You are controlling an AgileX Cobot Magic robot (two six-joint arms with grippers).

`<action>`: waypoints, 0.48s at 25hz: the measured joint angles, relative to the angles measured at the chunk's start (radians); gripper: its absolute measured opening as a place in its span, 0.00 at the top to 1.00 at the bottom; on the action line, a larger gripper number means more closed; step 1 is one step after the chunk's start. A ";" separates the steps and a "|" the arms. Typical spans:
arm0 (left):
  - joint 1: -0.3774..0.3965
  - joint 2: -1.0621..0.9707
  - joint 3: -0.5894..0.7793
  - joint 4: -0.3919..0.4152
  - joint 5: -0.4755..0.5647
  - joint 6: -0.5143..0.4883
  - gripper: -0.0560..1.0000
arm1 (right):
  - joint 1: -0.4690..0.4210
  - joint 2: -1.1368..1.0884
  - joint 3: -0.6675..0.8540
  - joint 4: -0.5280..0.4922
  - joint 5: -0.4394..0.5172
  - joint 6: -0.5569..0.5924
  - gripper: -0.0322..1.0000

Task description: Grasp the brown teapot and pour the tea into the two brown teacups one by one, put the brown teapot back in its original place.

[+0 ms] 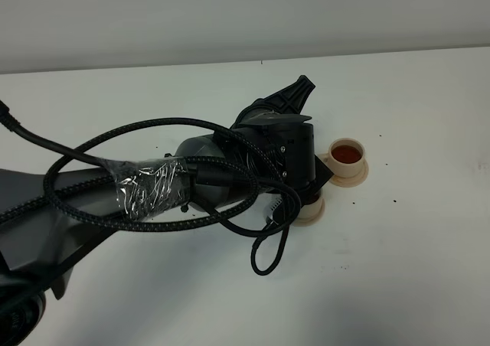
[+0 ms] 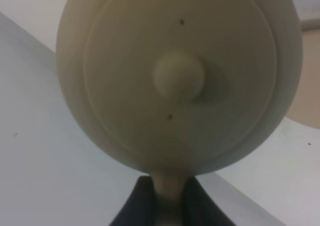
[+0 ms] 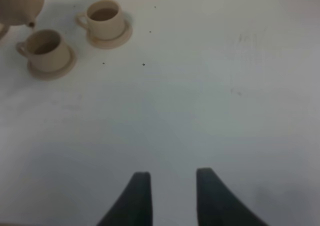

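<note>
Beige teapot (image 2: 180, 81), handle clamped in the left gripper (image 2: 170, 196), is tipping its spout over the nearer cup (image 3: 47, 51); the right gripper (image 3: 172, 186) is idling, jaws apart.

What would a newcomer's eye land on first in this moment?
The left arm with its looping cables sprawls across the middle of the white table, hiding one teacup. Its wrist view is filled by the brown teapot, gripped at the handle. Beside the arm, the far teacup holds reddish tea.

No lettering, label, brand or number can be read on anything here (all surfaces are plain).
</note>
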 joint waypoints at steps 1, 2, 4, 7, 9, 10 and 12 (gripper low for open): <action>-0.001 0.000 0.000 0.000 0.002 0.006 0.83 | 0.000 0.000 0.000 0.000 0.000 0.000 0.74; -0.002 0.000 0.000 0.000 0.002 0.012 0.83 | 0.000 0.000 0.000 0.000 0.000 0.000 0.74; -0.003 0.000 0.000 0.000 0.003 0.021 0.83 | 0.000 0.000 0.000 0.000 0.000 0.000 0.74; -0.004 0.000 0.000 0.000 0.006 0.041 0.83 | 0.000 0.000 0.000 0.000 0.000 0.000 0.74; -0.004 0.000 0.000 0.002 0.010 0.050 0.83 | 0.000 0.000 0.000 0.000 0.000 0.001 0.74; -0.004 0.000 0.000 0.002 0.012 0.059 0.83 | 0.000 0.000 0.000 0.000 0.000 0.001 0.74; -0.004 0.000 0.000 0.002 0.015 0.073 0.83 | 0.000 0.000 0.000 0.000 0.000 0.001 0.74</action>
